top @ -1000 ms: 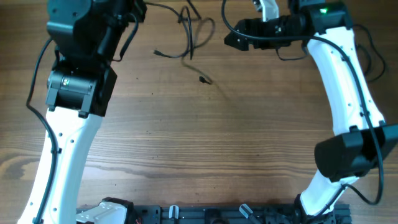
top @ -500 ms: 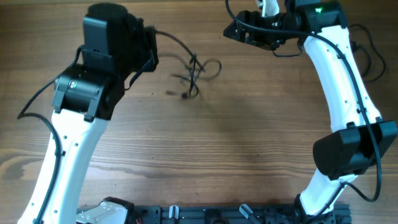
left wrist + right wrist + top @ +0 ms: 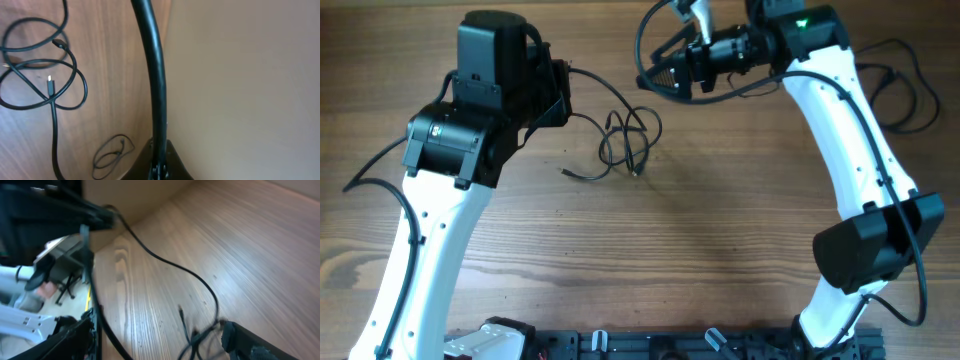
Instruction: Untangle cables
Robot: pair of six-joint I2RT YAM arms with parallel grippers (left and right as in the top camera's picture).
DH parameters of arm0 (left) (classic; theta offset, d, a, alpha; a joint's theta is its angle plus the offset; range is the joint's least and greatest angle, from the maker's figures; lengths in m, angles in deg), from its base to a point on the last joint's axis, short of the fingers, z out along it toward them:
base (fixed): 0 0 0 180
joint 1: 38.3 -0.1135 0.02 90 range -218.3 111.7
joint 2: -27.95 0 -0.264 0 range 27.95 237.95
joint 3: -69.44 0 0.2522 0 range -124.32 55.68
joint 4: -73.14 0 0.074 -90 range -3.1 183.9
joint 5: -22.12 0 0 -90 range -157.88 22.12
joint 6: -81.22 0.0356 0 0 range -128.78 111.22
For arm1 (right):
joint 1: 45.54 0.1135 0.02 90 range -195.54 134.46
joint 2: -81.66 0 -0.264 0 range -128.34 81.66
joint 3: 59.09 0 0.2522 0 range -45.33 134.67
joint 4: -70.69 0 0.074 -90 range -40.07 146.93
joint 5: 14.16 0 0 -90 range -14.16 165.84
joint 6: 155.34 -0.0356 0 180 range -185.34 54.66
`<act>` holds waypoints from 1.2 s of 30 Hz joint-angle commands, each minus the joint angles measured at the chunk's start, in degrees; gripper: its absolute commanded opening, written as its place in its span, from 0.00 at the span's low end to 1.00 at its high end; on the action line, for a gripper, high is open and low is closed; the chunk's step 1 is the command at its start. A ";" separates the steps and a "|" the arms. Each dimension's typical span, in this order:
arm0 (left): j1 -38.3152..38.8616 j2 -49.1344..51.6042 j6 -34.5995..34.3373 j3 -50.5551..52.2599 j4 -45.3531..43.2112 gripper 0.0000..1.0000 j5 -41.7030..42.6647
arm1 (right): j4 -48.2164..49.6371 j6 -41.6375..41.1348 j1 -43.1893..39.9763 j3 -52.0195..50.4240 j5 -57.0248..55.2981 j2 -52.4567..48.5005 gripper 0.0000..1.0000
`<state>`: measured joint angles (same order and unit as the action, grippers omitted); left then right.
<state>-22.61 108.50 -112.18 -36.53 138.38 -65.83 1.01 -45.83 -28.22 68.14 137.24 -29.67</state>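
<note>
A tangle of thin black cables point(image 3: 625, 140) lies on the wooden table, with loose plug ends at its lower left and lower middle. My left gripper point(image 3: 563, 85) is just left of the tangle and is shut on one cable. In the left wrist view that cable point(image 3: 150, 60) rises straight from the jaws point(image 3: 159, 167), and cable loops point(image 3: 45, 75) lie on the wood at the left. My right gripper point(image 3: 665, 68) is above and right of the tangle. In the right wrist view its fingers point(image 3: 157, 330) are spread wide, with a cable point(image 3: 170, 265) running down to the tangle between them.
A separate loose cable lies coiled at the far right. A black rail point(image 3: 700, 345) runs along the front edge. The table's edge and a beige surface point(image 3: 240, 75) show in the left wrist view.
The left arm swung right toward the tangle, holding its cable. The right gripper moved left and slightly up. The tangle shifted lower and now lies spread on the table.
</note>
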 commanded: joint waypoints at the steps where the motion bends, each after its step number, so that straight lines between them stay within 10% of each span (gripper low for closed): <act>1: -0.20 0.79 1.42 -0.26 0.90 0.04 0.48 | 1.97 3.82 3.21 0.44 4.09 -0.09 0.86; 27: 0.35 1.22 2.01 -0.26 0.46 0.04 7.41 | 7.15 -5.53 8.39 0.44 -0.42 -0.11 0.09; 36: 0.33 2.14 20.06 -0.26 5.25 0.20 -3.13 | 6.25 -20.24 7.50 0.44 -29.09 -0.11 0.04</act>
<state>-22.61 110.36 -102.08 -36.53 139.95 -62.67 8.63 -60.28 -19.34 68.14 126.56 -29.67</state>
